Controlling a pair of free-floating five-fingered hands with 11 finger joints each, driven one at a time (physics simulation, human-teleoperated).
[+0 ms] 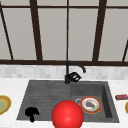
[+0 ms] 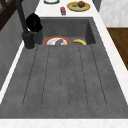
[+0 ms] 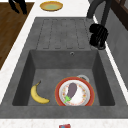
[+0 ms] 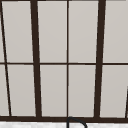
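Landmark: faucet (image 1: 68, 72), black, at the sink's (image 1: 45, 92) back rim. Right hand (image 1: 74, 77): at the faucet base, touching or just beside it; in the right side view (image 3: 98, 35) its fingers curled close against the base, though whether they actually clasped it could not be told; the left side view (image 2: 33, 22) showed it as a dark mass against the faucet post, fingers not distinguishable. Left hand (image 1: 31, 113): well to the faucet's left and forward, out in front of the counter, fingers drooping loosely, holding nothing; a cut-off dark shape at the top edge of the right side view could not be identified. Red ball (image 1: 67, 115): in front of the faucet, cut off by the front view's lower edge; it hid part of the basin floor. Plate (image 1: 91, 105): red-rimmed, in the basin to the faucet's right and forward, bearing an aubergine (image 3: 72, 90) with a green stem. Banana (image 3: 37, 95): on the basin floor beside the plate, on the side away from the faucet. Bowl (image 1: 3, 105): yellow, on the counter far to the faucet's left, cut off. Red packet (image 1: 121, 97): on the counter far to the right, cut off, detail unreadable. Window (image 4: 67, 60): behind the faucet, dark-framed.
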